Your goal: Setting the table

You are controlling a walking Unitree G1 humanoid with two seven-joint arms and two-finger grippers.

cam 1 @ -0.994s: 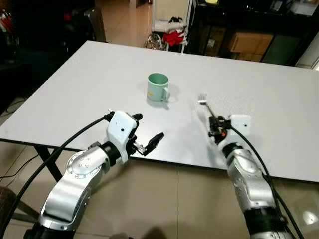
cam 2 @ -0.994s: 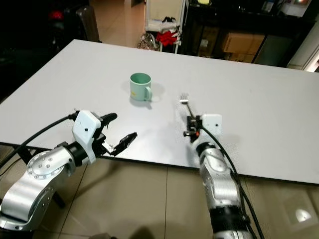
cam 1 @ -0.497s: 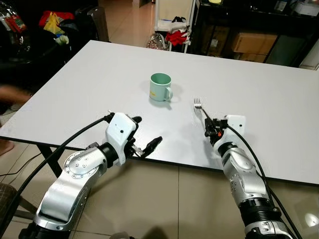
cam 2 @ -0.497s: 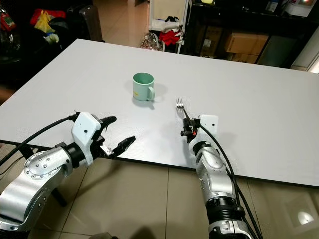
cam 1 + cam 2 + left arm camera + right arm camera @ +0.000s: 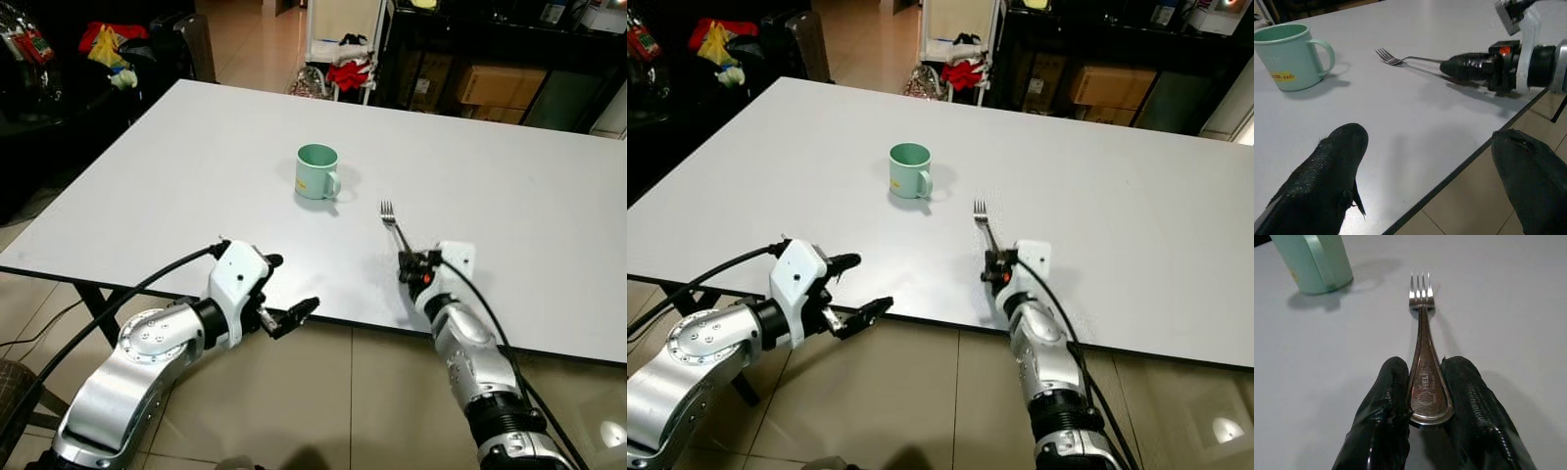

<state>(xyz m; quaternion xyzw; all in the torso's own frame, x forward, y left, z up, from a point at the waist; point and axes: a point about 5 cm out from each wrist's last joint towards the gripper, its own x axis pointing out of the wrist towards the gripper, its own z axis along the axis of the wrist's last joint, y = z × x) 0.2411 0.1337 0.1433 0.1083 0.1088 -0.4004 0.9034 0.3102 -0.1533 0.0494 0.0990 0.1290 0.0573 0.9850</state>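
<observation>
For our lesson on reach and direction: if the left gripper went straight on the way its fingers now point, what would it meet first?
Probably the right gripper's fingers or the fork they hold. The left gripper, open at the near edge, points over the table toward them; depth is uncertain.

The shiny steel fork (image 5: 1423, 357) is showing stamped letters that seem to begin "HEL" on its handle end, the remainder being unreadable, while the pale green enamel mug (image 5: 1289, 56) is wearing a small yellow sticker with red print too blurred to read surely.
</observation>
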